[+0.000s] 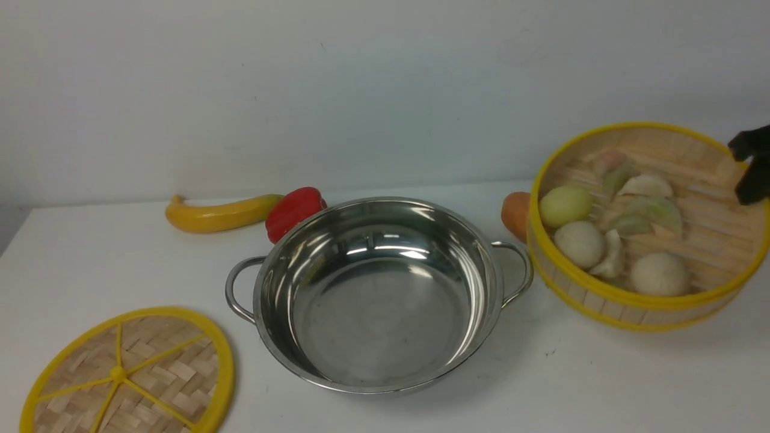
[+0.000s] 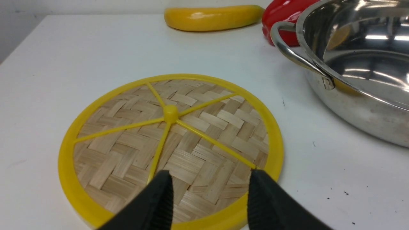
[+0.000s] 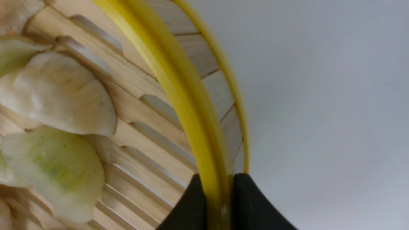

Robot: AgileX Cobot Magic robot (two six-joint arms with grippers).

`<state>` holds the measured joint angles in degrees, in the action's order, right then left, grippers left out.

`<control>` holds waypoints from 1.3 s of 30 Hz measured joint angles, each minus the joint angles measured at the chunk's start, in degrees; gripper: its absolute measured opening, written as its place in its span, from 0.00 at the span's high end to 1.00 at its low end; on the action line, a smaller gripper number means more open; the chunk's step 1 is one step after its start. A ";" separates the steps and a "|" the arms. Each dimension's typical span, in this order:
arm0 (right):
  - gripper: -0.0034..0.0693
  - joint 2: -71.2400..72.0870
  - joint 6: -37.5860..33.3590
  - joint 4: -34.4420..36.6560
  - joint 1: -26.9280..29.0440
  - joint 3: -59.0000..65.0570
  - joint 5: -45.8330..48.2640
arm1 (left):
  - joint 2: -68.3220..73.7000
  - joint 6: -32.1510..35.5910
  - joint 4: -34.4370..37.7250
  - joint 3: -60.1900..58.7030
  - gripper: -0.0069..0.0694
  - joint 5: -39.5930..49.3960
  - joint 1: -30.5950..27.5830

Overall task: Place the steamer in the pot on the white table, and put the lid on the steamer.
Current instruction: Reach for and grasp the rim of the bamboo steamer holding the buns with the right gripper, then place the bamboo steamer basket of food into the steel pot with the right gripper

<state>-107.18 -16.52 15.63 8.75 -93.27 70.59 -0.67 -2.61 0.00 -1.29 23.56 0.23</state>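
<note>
The steamer [image 1: 710,240], a bamboo basket with yellow rims and pale buns and dumplings inside, is at the right of the white table [image 1: 571,373], tilted so its inside faces the front camera. My right gripper [image 1: 752,165] is shut on its right rim; the wrist view shows the gripper [image 3: 217,191] with a finger on each side of the steamer's yellow band [image 3: 179,80]. The empty steel pot [image 1: 373,313] stands in the middle. The lid [image 1: 129,379] lies flat at the front left. My left gripper [image 2: 209,174] is open over the near edge of the lid [image 2: 191,137].
Behind the pot's left handle lie a yellow banana [image 1: 219,213] and a red pepper [image 1: 293,210]. An orange fruit [image 1: 516,213] sits between the pot's right handle and the steamer. A pale wall closes off the back of the table.
</note>
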 joint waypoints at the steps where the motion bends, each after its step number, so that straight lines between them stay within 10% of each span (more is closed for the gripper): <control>1: 0.86 0.00 0.37 0.58 -1.55 -0.39 0.06 | 0.00 0.00 0.00 0.00 0.50 0.00 0.00; 39: 0.86 -16.50 11.83 4.22 -29.21 -24.02 1.92 | 0.00 0.00 0.00 0.00 0.50 0.00 0.00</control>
<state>-123.68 -4.70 19.85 -20.46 -117.29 72.50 -0.67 -2.61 0.00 -1.29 23.56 0.23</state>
